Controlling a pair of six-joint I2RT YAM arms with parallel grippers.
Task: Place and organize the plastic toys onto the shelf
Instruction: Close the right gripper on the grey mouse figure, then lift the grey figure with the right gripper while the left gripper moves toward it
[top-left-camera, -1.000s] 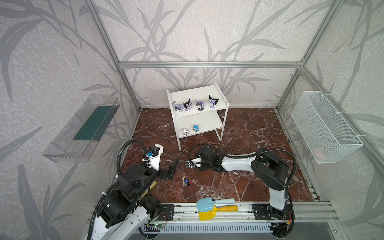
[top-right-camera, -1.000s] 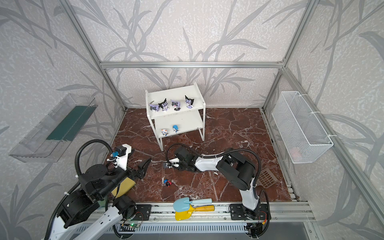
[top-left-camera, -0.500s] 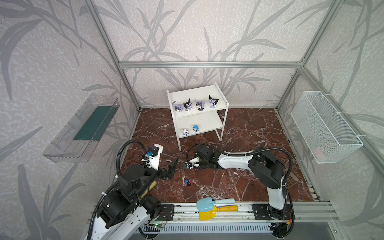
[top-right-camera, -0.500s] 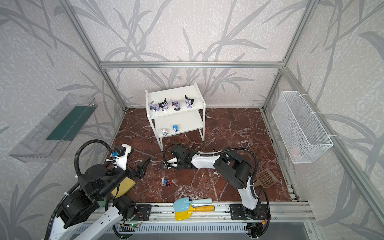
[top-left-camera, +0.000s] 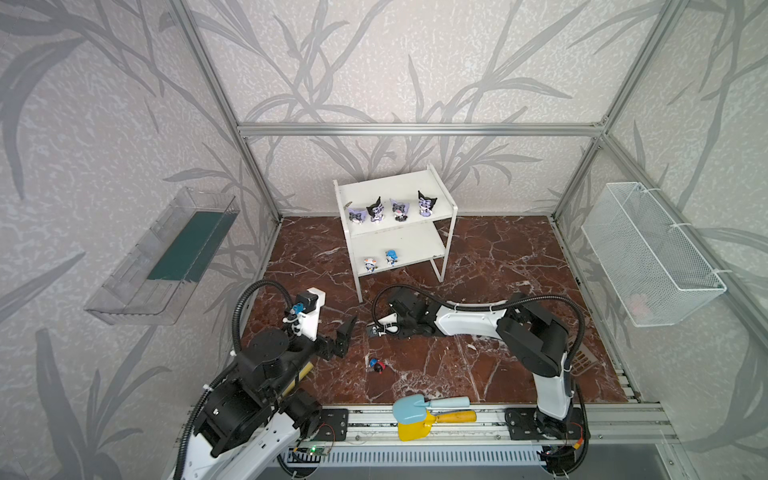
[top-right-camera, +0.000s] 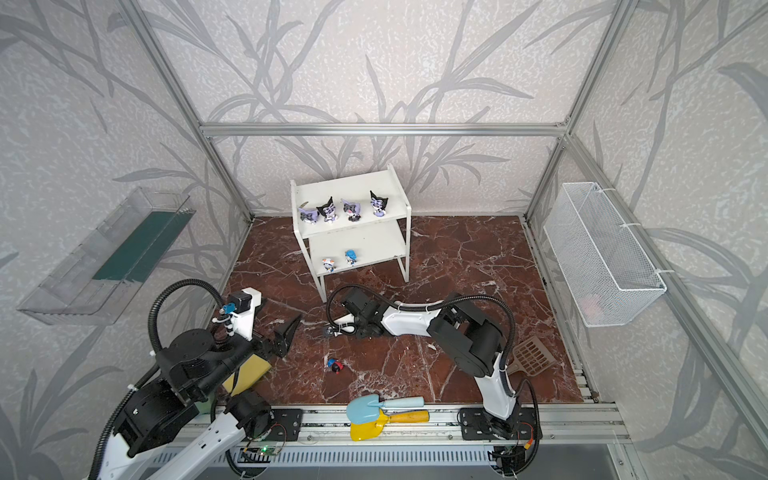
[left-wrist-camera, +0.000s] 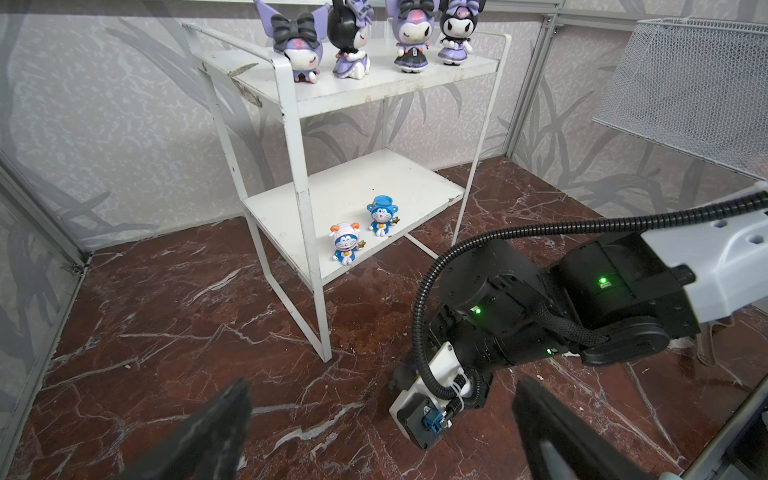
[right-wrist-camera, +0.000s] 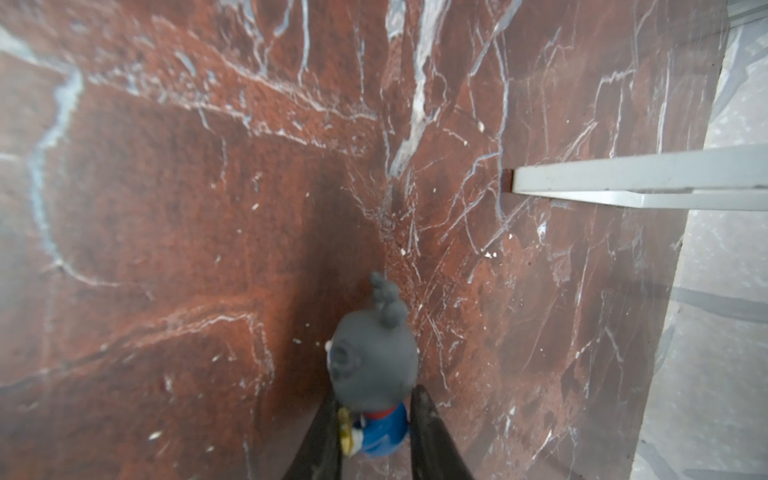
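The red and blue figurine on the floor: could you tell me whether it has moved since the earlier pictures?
No. The figurine keeps its spot between the shelf's front leg and the blue shovel.

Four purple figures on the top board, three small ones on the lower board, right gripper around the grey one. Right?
No: the lower board holds two small figures, not three; the left wrist view shows it. The right gripper does clasp the grey figure.
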